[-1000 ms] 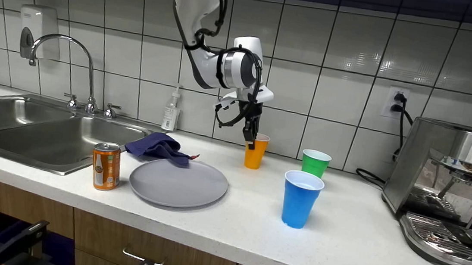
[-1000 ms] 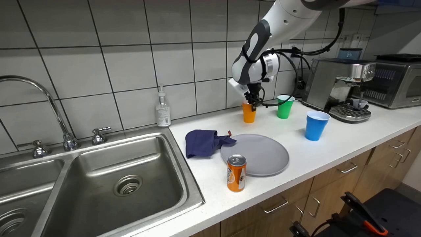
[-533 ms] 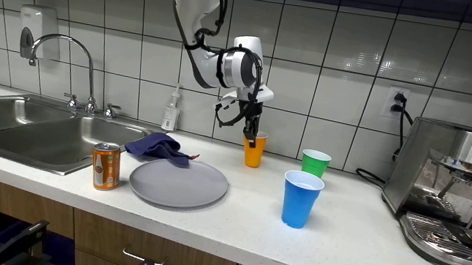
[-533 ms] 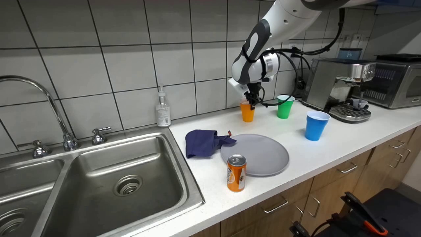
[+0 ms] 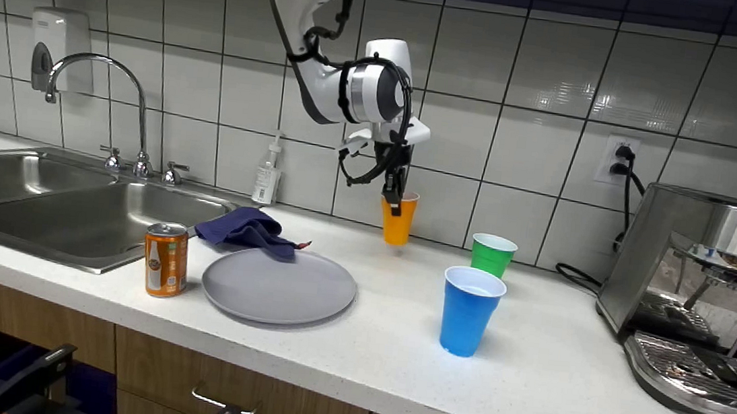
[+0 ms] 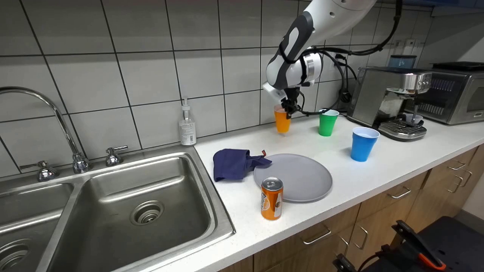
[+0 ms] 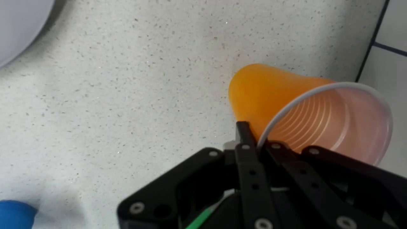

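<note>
Fingers (image 5: 396, 208) are pinching the orange cup (image 5: 399, 229) by its side, holding it just above the white counter (image 5: 361, 352); a steel sink (image 5: 87, 217) is gleaming at left, pale tiles (image 5: 530, 145) are running behind, an espresso machine (image 5: 681, 264) is standing at right.

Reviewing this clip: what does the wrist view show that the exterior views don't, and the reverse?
Only the wrist view: the ridged inside of the orange cup and, from above, the gripper pinching its wall.
Only the exterior views: arm, can, cloth, sink, faucet, soap bottle, coffee machine.
Shared: orange cup, gripper, grey plate, blue cup, counter, tiled wall; perhaps the green cup, a green sliver in the wrist view.
</note>
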Controlling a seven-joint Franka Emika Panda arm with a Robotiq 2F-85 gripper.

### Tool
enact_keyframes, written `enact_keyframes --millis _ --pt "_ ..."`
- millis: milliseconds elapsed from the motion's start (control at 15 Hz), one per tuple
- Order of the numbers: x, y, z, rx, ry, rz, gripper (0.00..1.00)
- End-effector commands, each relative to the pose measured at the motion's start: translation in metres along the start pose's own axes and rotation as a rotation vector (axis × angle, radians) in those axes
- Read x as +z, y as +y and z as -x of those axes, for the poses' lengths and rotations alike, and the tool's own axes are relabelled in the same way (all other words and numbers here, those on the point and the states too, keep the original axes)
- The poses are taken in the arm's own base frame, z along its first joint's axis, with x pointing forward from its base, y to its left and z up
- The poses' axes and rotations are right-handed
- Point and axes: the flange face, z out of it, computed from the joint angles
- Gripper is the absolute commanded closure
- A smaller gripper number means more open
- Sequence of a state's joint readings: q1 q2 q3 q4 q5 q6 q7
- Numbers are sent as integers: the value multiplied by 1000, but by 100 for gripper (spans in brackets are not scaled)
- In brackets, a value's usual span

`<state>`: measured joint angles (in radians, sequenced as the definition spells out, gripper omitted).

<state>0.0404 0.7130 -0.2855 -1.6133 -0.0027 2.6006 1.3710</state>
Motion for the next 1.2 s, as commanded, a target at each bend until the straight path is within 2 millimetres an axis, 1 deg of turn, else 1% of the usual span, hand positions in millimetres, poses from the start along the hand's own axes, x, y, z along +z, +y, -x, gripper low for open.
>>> enact_keyframes --millis 0,133,333,667,933,1133 --pt "-29 10 4 -61 -17 -35 99" --pt "-38 15 9 -95 -25 -44 99" --pt "-50 27 23 -161 -50 -54 99" --pt "-66 50 50 -266 -94 -57 99" --pt "-81 69 67 -355 -123 -64 99" --pt "-88 84 79 -438 -157 -59 99"
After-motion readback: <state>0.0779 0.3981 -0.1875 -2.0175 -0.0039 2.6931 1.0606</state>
